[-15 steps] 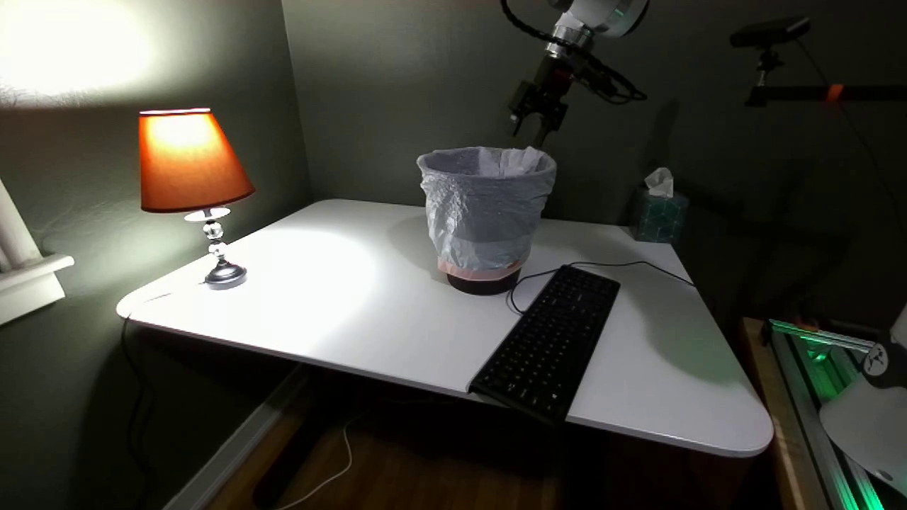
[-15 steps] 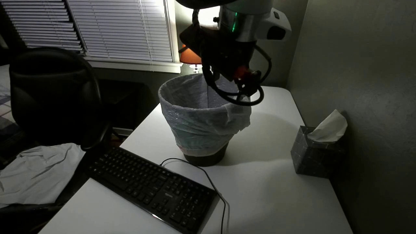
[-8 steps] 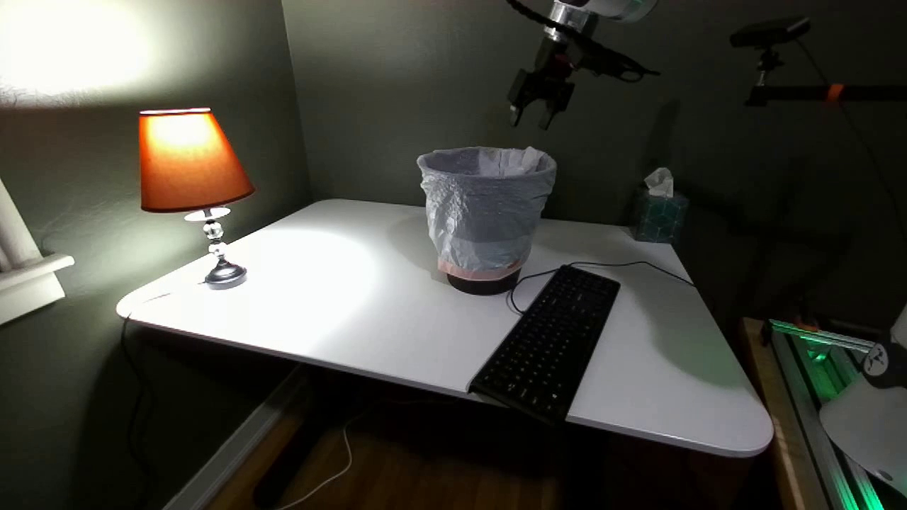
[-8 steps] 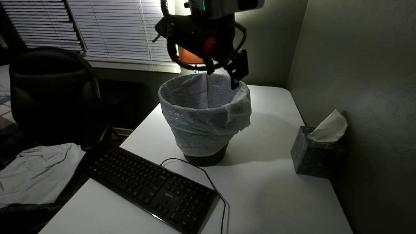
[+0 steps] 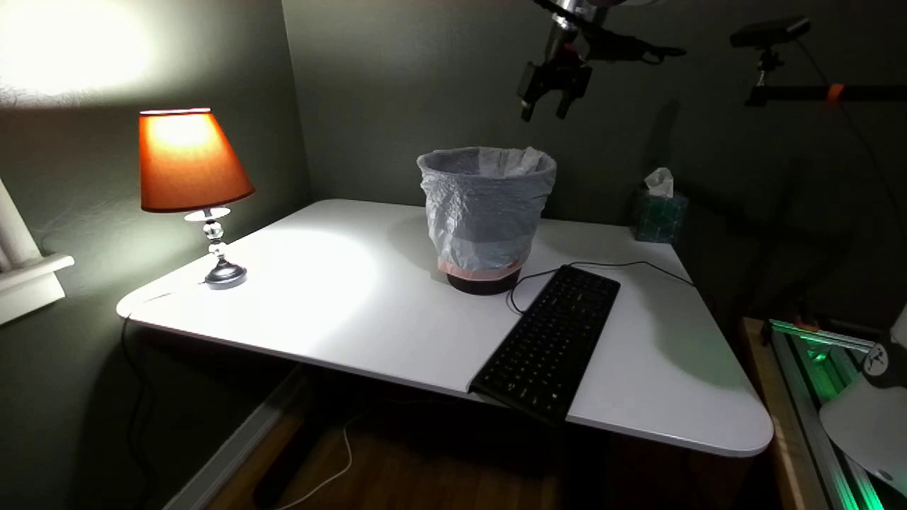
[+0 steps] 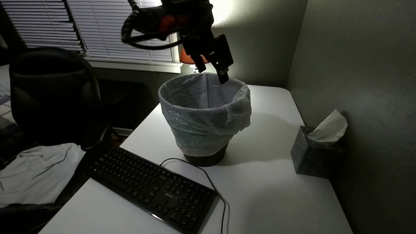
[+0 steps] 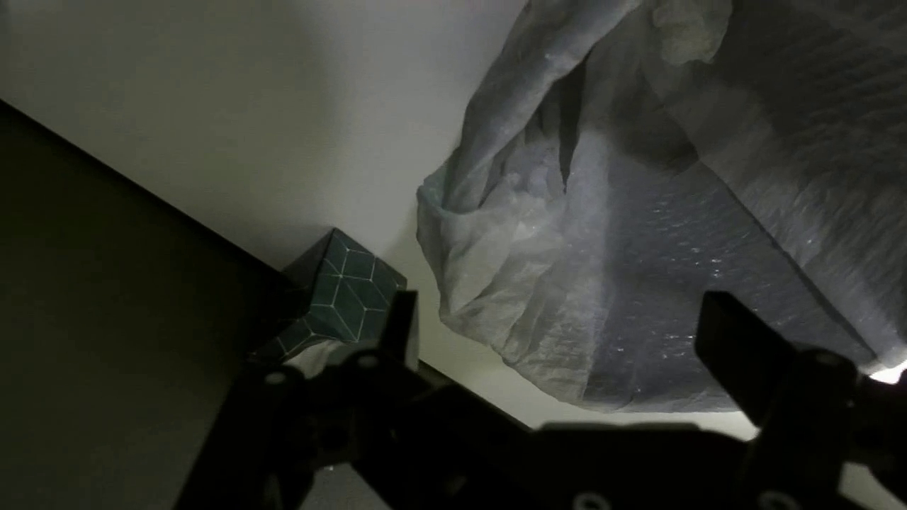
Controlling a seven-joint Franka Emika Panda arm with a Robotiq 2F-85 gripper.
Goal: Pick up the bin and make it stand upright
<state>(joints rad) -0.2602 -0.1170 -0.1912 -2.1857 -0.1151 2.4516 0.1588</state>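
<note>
bin [image 5: 487,219] stands upright on the table [image 5: 319,283], my hand [image 5: 544,115] parted and empty above it, so i judge the righting done, with at most some backing away left.

walls [image 5: 397,85]: grey-green | orange-shaded lamp [image 5: 193,177]: lit | blinds [image 6: 104,35]: lowered | chair [image 6: 53,94]: black | floor [image 5: 418,482]: brown

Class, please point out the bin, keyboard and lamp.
Bin [image 6: 203,126], in an exterior view: its lined side.
Keyboard [image 5: 551,338], in an exterior view: its middle keys.
Lamp [image 5: 193,171], in an exterior view: its orange shade.
</note>
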